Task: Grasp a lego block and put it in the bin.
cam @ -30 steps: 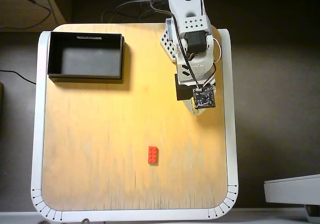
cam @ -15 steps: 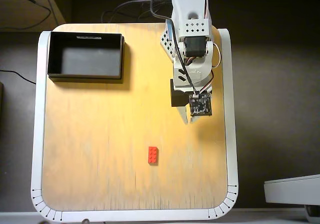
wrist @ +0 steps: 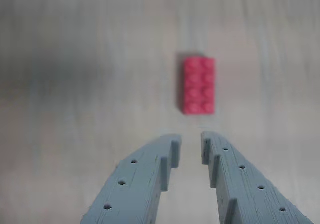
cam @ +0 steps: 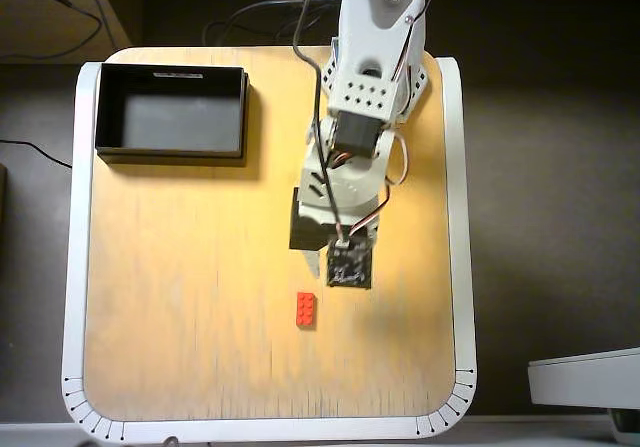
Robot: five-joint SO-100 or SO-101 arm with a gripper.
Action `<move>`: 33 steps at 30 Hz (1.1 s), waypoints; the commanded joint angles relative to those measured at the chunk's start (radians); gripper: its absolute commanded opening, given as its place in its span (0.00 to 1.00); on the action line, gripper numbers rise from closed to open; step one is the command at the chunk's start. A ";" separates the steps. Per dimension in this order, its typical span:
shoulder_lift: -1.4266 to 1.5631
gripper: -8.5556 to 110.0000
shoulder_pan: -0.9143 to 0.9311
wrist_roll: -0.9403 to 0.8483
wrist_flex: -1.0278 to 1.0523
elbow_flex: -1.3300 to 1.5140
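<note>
One pincer (fingers slightly parted) hovers near the lego block.

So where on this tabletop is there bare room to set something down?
Free: the wide left strip between the bin and the near rim, and the bare wood right of the lego block. Crowded: the middle, where the gripper hangs just beyond the brick.

No readable text or markings.
</note>
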 commanded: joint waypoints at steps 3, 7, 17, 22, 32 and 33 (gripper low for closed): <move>-0.152 0.14 0.058 0.029 -0.035 -0.222; -0.258 0.15 0.080 0.015 -0.035 -0.298; -0.400 0.23 0.086 -0.008 -0.037 -0.359; -0.465 0.27 0.075 -0.011 -0.097 -0.359; -0.574 0.28 0.078 -0.018 -0.227 -0.360; -0.578 0.28 0.078 -0.021 -0.230 -0.360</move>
